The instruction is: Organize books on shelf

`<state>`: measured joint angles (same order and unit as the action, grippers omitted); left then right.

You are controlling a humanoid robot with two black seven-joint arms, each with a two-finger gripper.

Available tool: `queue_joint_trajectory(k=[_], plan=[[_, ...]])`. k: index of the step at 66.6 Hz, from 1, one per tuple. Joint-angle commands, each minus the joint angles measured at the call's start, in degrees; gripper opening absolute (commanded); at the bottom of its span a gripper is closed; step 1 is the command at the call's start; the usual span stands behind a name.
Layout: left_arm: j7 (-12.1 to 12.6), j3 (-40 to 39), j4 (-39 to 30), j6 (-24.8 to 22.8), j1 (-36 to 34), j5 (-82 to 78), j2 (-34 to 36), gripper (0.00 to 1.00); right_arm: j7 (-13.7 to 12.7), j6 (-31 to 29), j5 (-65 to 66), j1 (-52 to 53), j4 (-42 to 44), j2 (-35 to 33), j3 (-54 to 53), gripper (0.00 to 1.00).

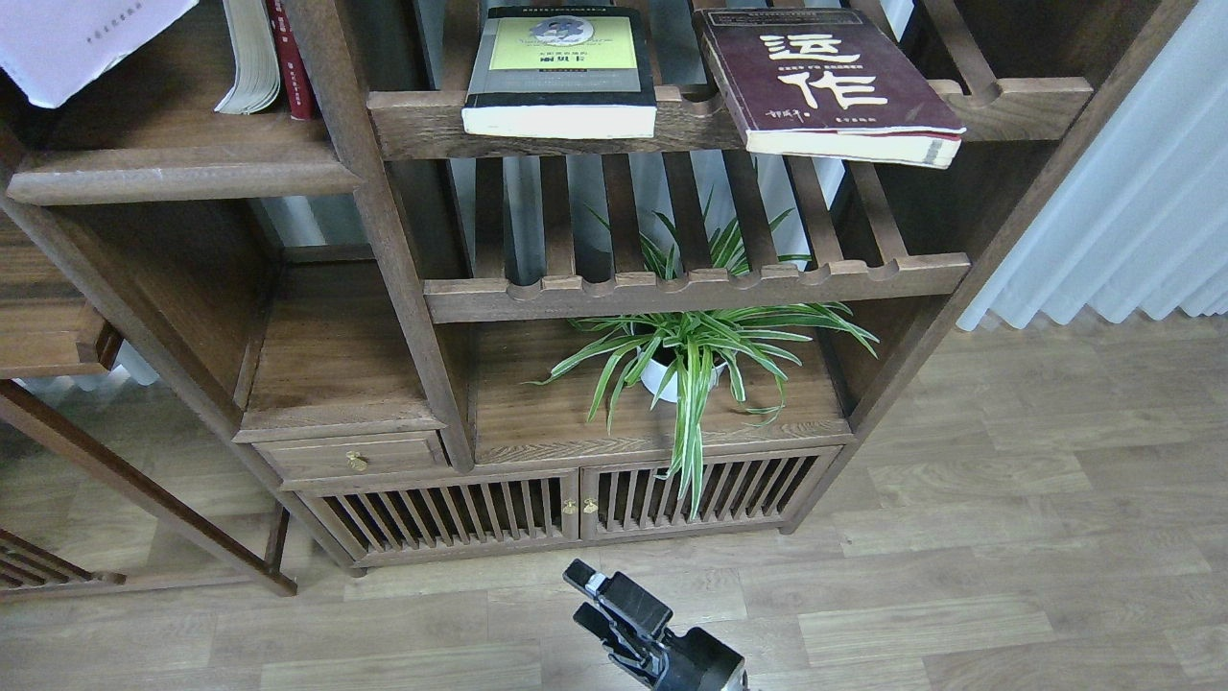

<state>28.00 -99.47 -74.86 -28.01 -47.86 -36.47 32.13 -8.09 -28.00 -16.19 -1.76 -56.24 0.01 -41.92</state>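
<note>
The pale lavender-white book [82, 38] hangs at the top left corner, cut off by the frame edge, above the dark solid shelf board [182, 175]. What holds it is out of view, and my left gripper does not show. The thick yellow-green and black book [561, 67] and the maroon book with cream characters [830, 82] lie flat on the upper slatted rack, overhanging its front rail. My right gripper [587, 600] is low over the floor at the bottom centre, fingers apart and empty, far from all books.
A book with fanned cream pages [249, 58] and a thin red-spined book [291, 58] stand at the shelf's right end against the upright post [374, 192]. A lower slatted rack [691, 283] sits above a potted spider plant [686, 360]. A cabinet with slatted doors [566, 504] stands on the wood floor.
</note>
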Motion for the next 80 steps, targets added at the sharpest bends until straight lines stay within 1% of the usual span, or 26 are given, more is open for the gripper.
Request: queue_joint_trajectory(k=[1, 6, 16, 28, 36, 43, 49, 53, 54, 55, 58, 61, 71, 74, 75, 76, 77, 79, 80], plan=[[0.0, 1.4, 2.1, 0.0, -3.1, -3.7, 0.0, 0.02, 0.0, 0.0, -0.1, 0.6, 0.4, 0.0, -1.4, 1.00], [0.0, 2.1, 3.1, 0.0, -4.8, -6.0, 0.0, 0.02, 0.0, 0.0, -0.6, 1.0, 0.4, 0.0, -2.4, 1.00], [-0.3, 6.0, 5.3, 0.0, -9.1, -10.8, -1.7, 0.02, 0.0, 0.0, -2.2, 1.3, -0.2, 0.0, -3.0, 0.99], [-0.8, 7.1, 6.3, 0.0, -10.5, -14.5, -3.6, 0.02, 0.0, 0.0, -2.3, 1.4, -0.5, 0.0, -3.1, 1.00], [-1.5, 8.2, 7.3, 0.0, -12.0, -16.7, -6.5, 0.02, 0.0, 0.0, -3.0, 1.4, -0.5, 0.0, -4.1, 0.99], [-2.8, 8.2, 8.0, 0.0, -13.1, -18.8, -7.8, 0.02, 0.2, 0.0, -3.2, 1.4, -0.6, 0.0, -5.6, 0.99], [-4.8, 8.8, 8.4, 0.0, -12.9, -19.7, -8.1, 0.02, 0.1, 0.0, -3.2, 1.4, -0.6, 0.0, -6.1, 0.99], [-5.7, 8.9, 8.8, 0.0, -12.8, -20.2, -8.0, 0.02, 0.2, 0.0, -3.2, 1.4, -1.0, 0.0, -6.3, 0.99], [-6.8, 8.9, 9.4, 0.0, -12.8, -20.8, -8.0, 0.02, 0.2, 0.0, -3.2, 1.4, -1.4, 0.0, -6.3, 0.99], [-7.4, 8.9, 9.7, 0.0, -12.9, -21.1, -8.0, 0.02, 0.2, 0.0, -3.2, 1.4, -1.6, 0.0, -6.4, 1.00], [-8.5, 8.9, 10.4, 0.0, -13.1, -21.4, -7.8, 0.02, 0.2, 0.0, -3.2, 1.4, -1.9, 0.0, -6.4, 0.99], [-10.5, 8.9, 11.5, 0.0, -13.1, -21.7, -7.7, 0.02, 0.2, 0.0, -3.2, 1.5, -2.2, 0.0, -6.4, 0.99], [-14.3, 9.7, 13.5, 0.0, -12.7, -21.7, -7.7, 0.04, 0.2, 0.0, -3.2, 1.5, -2.9, 0.0, -6.5, 1.00], [-15.8, 9.7, 14.2, 0.0, -12.5, -21.6, -7.7, 0.05, 0.2, 0.0, -3.2, 1.4, -3.0, 0.0, -7.0, 1.00], [-16.7, 9.7, 14.7, 0.0, -12.4, -21.6, -7.8, 0.05, 0.3, 0.0, -3.2, 1.4, -3.0, 0.0, -7.2, 0.99], [-16.9, 9.7, 14.9, 0.0, -12.4, -21.6, -7.9, 0.05, 0.2, 0.0, -3.2, 1.4, -3.0, 0.0, -7.3, 1.00], [-17.8, 9.7, 15.4, 0.0, -12.3, -21.5, -8.0, 0.06, 0.3, 0.0, -3.2, 1.4, -3.0, 0.0, -7.5, 0.99], [-18.7, 9.7, 16.1, 0.0, -12.3, -21.5, -8.0, 0.07, 0.3, 0.0, -3.2, 1.4, -3.0, 0.0, -7.6, 0.99], [-19.5, 9.7, 16.6, 0.0, -12.3, -21.4, -8.0, 0.10, 0.3, 0.0, -3.2, 1.4, -3.0, 0.0, -7.7, 0.99]])
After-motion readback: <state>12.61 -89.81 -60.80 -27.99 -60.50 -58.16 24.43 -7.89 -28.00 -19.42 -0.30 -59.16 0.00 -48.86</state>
